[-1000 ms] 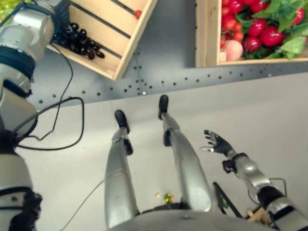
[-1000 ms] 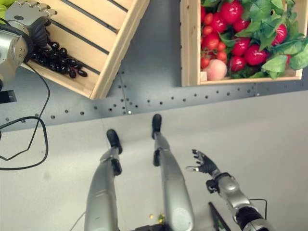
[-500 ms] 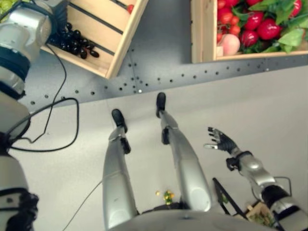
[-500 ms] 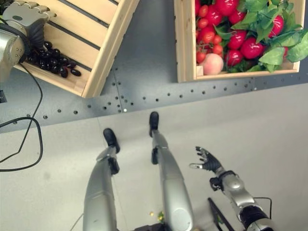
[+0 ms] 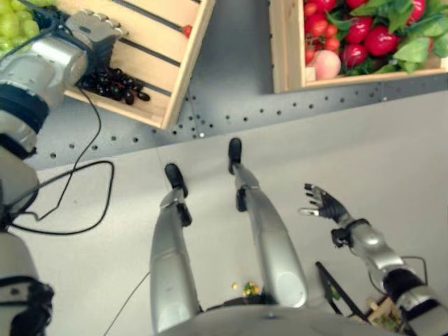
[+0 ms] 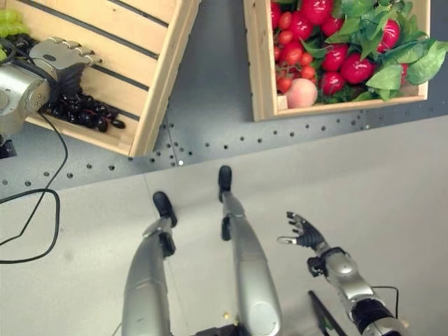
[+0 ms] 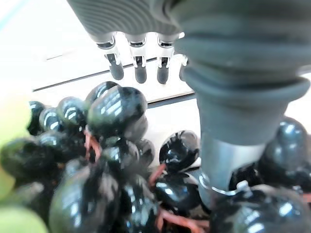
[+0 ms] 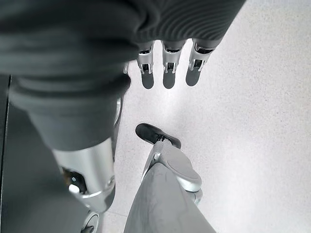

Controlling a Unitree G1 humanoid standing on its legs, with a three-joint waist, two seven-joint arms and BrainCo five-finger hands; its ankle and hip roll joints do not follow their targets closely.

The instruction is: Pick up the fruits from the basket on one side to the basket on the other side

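Observation:
Black grapes (image 5: 115, 84) lie in a bunch at the near corner of the left wooden crate (image 5: 185, 70), with green grapes (image 5: 14, 24) beside them. My left hand (image 5: 94, 28) hovers just over the black grapes (image 7: 116, 111), open, fingers (image 7: 140, 73) straight and thumb (image 7: 218, 160) reaching down among the berries. The right wooden crate (image 6: 255, 63) holds red fruits (image 6: 357, 68), a peach (image 6: 302, 92) and green leaves. Low beside the robot my right hand (image 6: 304, 231) hangs open with nothing in it.
Both crates rest on a dark grey perforated platform (image 5: 231, 91) with a gap between them. A single small red fruit (image 5: 187, 30) sits inside the left crate by its wall. Pale floor (image 6: 392, 182) spreads below the platform.
The whole picture has shifted, so the camera moved. My left hand stays over the black grapes and my right hand stays low and open.

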